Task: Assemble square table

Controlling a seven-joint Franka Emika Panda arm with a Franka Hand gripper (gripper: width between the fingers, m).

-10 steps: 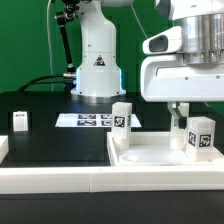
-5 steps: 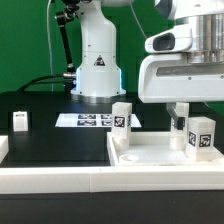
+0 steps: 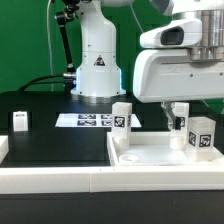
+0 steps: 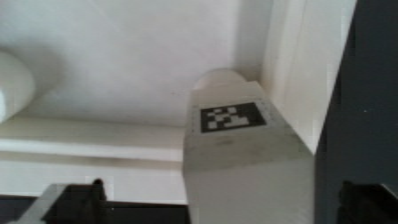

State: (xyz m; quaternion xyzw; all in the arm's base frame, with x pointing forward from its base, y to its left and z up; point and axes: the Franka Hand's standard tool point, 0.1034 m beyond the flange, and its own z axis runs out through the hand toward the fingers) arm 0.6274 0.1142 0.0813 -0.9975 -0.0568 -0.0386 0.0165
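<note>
The top (image 3: pixel 160 158) lies on the desk (image 3: pixel 60 140) at the near edge, toward the exterior view's right, recessed face up. Three legs stand upright on it: one (image 3: pixel 121 117) at the top's far corner nearest the marker board (image 3: pixel 85 120), two (image 3: pixel 201 135) at the top's right side. A fourth leg (image 3: pixel 20 121) stands alone on the desk, well apart from the top, off to the exterior view's left.

The step in hand looks like fitting a leg to the top: the gripper (image 3: pixel 178 112) hangs low over the top, just beside one of the right-hand legs. In the wrist view a tagged leg (image 4: pixel 237 150) rises between the two dark fingertips (image 4: pixel 71 200), with the top's white face behind it.

The jaws are spread wide, one on each side of the leg, with clear gaps; nothing is pinched. Whether this leg is already screwed home cannot be told. If it is not, the next move likely calls for centring on the leg, closing on its flat sides, then turning it without tipping it.
</note>
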